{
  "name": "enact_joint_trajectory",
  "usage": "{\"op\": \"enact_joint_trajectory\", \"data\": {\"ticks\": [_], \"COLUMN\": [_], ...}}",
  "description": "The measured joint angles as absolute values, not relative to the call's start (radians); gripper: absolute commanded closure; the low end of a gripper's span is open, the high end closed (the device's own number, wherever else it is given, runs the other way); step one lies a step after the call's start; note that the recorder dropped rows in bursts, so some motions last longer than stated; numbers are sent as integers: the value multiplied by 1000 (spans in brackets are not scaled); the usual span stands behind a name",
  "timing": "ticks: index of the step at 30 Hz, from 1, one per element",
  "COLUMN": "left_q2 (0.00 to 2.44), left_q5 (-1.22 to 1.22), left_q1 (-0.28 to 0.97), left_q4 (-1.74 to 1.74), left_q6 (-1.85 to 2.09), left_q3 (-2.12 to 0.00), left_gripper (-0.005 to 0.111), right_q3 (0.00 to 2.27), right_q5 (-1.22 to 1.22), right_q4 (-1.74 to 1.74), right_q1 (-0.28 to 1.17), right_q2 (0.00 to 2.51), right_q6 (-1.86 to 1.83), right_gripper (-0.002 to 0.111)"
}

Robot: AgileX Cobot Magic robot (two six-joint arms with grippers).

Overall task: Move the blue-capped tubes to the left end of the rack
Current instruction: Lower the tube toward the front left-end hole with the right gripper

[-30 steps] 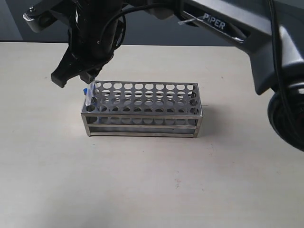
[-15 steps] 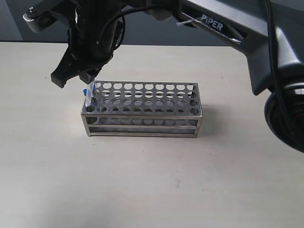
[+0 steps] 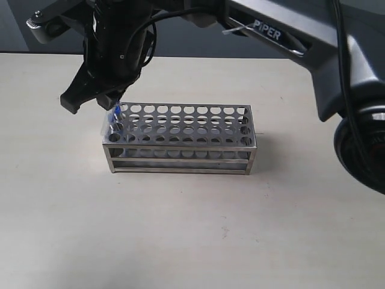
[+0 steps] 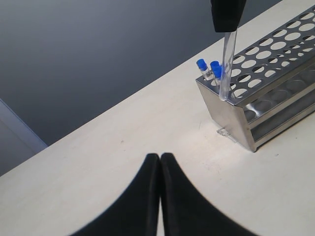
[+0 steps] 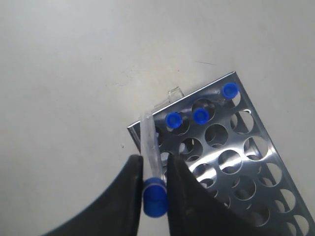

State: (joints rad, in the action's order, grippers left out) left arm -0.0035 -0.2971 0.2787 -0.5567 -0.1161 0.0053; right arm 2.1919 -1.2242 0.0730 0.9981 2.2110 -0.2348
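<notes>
The steel rack (image 3: 180,138) stands mid-table. Three blue-capped tubes (image 5: 200,116) sit in holes at its left end, their caps also showing in the left wrist view (image 4: 214,64). My right gripper (image 5: 154,157) reaches across to that end (image 3: 93,96) and is shut on a fourth clear tube (image 5: 149,140), gripped just below its blue cap (image 5: 155,196). The tube is tilted, and its lower end (image 4: 222,94) hangs free at the rack's left edge. My left gripper (image 4: 160,156) is shut and empty above bare table, well clear of the rack (image 4: 266,93). It is not in the exterior view.
A small clear scrap (image 4: 224,132) lies on the table beside the rack's left corner. The rest of the rack's holes (image 3: 198,123) hold nothing. The right arm's dark body (image 3: 337,66) spans the top and right of the exterior view.
The right gripper has shifted slightly left with the tube, which now leans more and has its lower end left of the corner hole. The rack has not moved.
</notes>
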Motion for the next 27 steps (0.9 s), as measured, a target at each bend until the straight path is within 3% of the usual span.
{"op": "enact_joint_trajectory", "data": {"ticks": [14,27], "left_q2": [-3,-3], "left_q5": [-297,-297], "left_q1": [279,279], "left_q4": [-557,-557], "left_q6": [-116,-116], "left_q3": [5,5], "left_gripper": [106,106], "right_q3": [2185,2022], "right_q5": [-1224,-1224], "right_q4": [63,38], "right_q1": [998,998], "right_q2": [2144,2103], "right_q6": [-224,-218], "right_gripper": [109,109]}}
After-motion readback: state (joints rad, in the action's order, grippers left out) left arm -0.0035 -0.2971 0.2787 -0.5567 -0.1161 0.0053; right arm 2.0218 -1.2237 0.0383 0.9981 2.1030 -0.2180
